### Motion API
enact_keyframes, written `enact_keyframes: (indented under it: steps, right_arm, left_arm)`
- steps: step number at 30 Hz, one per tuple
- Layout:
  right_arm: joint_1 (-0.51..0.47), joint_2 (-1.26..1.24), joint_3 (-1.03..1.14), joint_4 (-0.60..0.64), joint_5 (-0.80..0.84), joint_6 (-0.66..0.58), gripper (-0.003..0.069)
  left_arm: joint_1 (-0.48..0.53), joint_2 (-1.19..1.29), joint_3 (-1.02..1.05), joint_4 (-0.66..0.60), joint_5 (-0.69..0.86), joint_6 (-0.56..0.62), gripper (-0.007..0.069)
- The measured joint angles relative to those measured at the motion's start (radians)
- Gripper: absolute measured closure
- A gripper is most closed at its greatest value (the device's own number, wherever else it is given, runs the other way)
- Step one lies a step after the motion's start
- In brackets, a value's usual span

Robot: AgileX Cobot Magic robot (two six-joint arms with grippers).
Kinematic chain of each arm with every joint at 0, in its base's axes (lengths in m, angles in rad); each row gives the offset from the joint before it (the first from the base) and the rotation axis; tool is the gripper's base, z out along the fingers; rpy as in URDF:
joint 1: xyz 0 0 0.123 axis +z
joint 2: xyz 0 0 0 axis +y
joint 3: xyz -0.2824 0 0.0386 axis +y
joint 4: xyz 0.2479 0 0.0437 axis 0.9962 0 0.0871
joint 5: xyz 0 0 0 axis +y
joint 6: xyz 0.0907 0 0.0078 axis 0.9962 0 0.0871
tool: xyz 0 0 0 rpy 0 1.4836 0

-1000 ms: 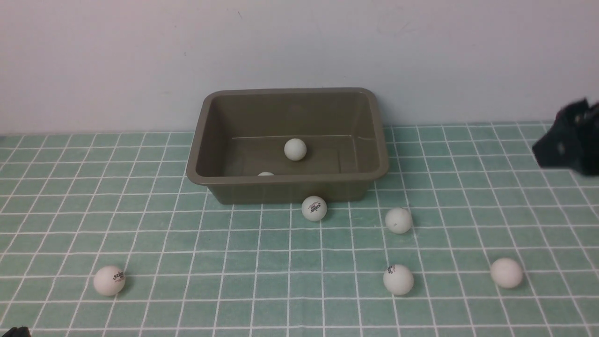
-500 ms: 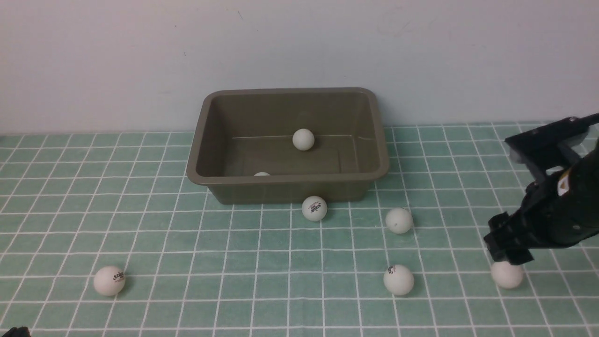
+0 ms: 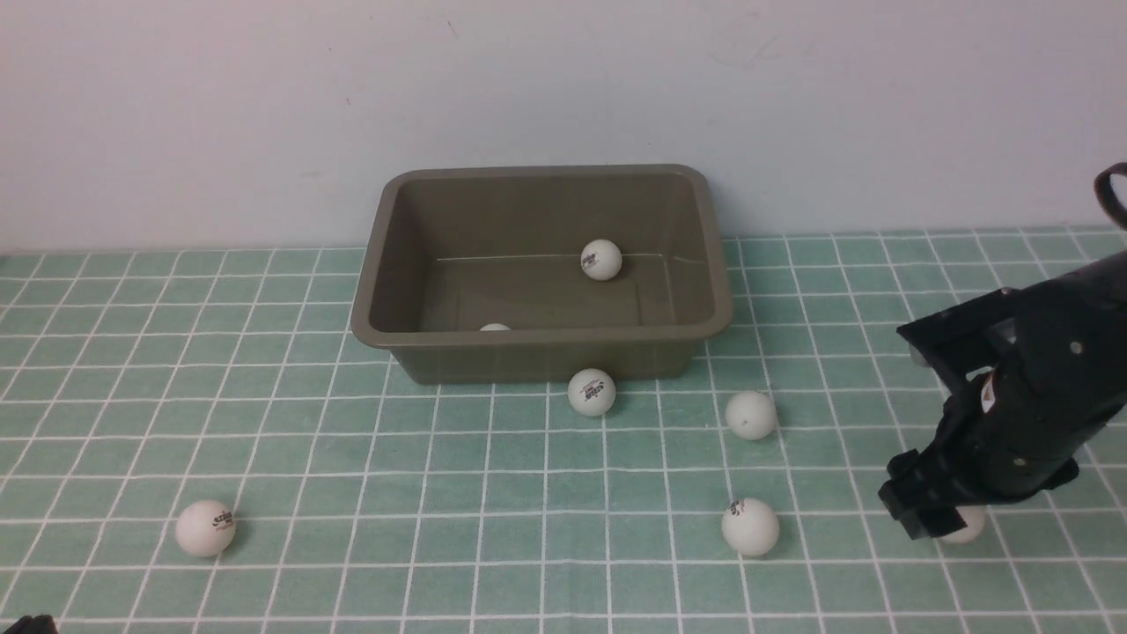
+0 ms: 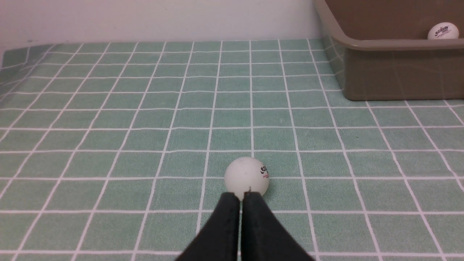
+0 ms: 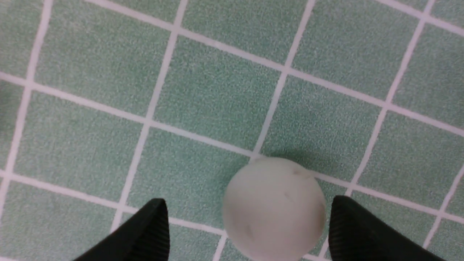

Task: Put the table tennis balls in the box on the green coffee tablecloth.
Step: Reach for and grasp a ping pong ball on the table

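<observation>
The olive-brown box [image 3: 537, 363] stands at the back middle of the green coffee tablecloth [image 3: 370, 475]. One table tennis ball [image 3: 601, 260] lies inside it, and a second [image 3: 494, 328] peeks over the front rim. Several balls lie on the cloth: one by the box front [image 3: 591, 392], three at right [image 3: 750, 415] [image 3: 749, 527], one front left [image 3: 205, 528]. My right gripper [image 3: 944, 521] is open, low over the far-right ball [image 3: 968, 528]. That ball [image 5: 273, 208] sits between the fingers [image 5: 152, 224]. My left gripper [image 4: 241, 195] is shut and empty, just in front of the front-left ball [image 4: 246, 177].
A pale wall runs right behind the box. The box [image 4: 391, 72] with a logo ball [image 4: 443, 31] also shows in the left wrist view. The right arm [image 3: 1048, 370] stretches over the cloth's right side. The left arm shows only as a dark corner [image 3: 26, 625].
My right arm has swung in from the right edge and come down over the far-right ball. The ball inside the box has rolled to the right and back.
</observation>
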Motion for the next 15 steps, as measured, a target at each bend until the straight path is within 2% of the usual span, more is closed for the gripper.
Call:
enact_keyframes:
  steps: [6,7,11,15]
  right_arm:
    - [-0.051,0.032,0.0,0.003,-0.015,0.007,0.0157]
    - [-0.062,0.032,0.0,0.008,-0.016,0.007,0.0173]
    - [-0.077,0.032,0.0,0.047,-0.018,-0.034,0.031]
    - [-0.078,0.032,0.0,0.087,-0.021,-0.078,0.0317]
  left_arm:
    - [0.0,0.0,0.0,0.0,0.0,0.0,0.0629]
    - [0.0,0.0,0.0,0.0,0.0,0.0,0.0629]
    - [0.0,0.0,0.0,0.0,0.0,0.0,0.0629]
    - [0.0,0.0,0.0,0.0,0.0,0.0,0.0629]
